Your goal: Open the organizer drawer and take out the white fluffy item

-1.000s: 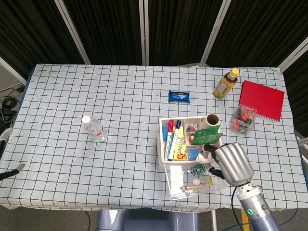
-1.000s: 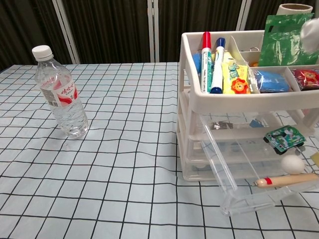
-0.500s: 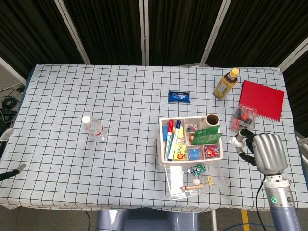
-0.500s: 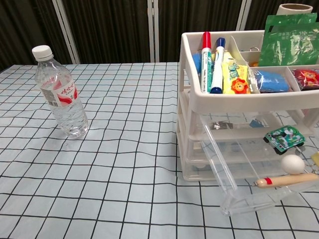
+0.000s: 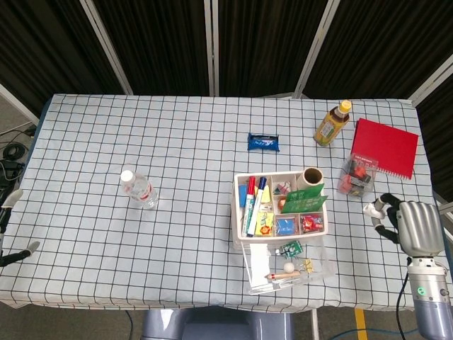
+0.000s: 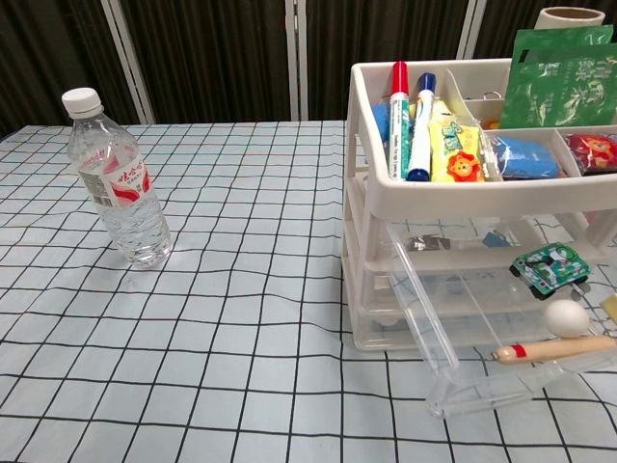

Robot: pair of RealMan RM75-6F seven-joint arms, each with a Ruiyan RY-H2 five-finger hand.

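The white organizer (image 5: 239, 212) stands right of the table's middle, its top tray full of markers and packets. Its clear drawer (image 5: 258, 273) is pulled out toward the front edge. In the chest view the drawer (image 6: 453, 362) holds a green circuit board (image 6: 549, 267), a white ball (image 6: 566, 317) and a wooden stick (image 6: 554, 348). My right hand (image 5: 414, 228) hovers right of the organizer, near the table's right edge. Its fingertips pinch a small white fluffy item (image 5: 372, 208). Two spread fingers of my left hand (image 5: 17, 254) show at the far left edge.
A water bottle (image 5: 139, 189) stands on the left half of the table, also seen in the chest view (image 6: 118, 180). Behind the organizer lie a blue packet (image 5: 263, 142), a yellow bottle (image 5: 331, 123), a red notebook (image 5: 385, 146) and a clear box (image 5: 356, 176).
My right hand has moved from over the open drawer to the right, away from the organizer, carrying the white fluffy item. It has left the chest view.
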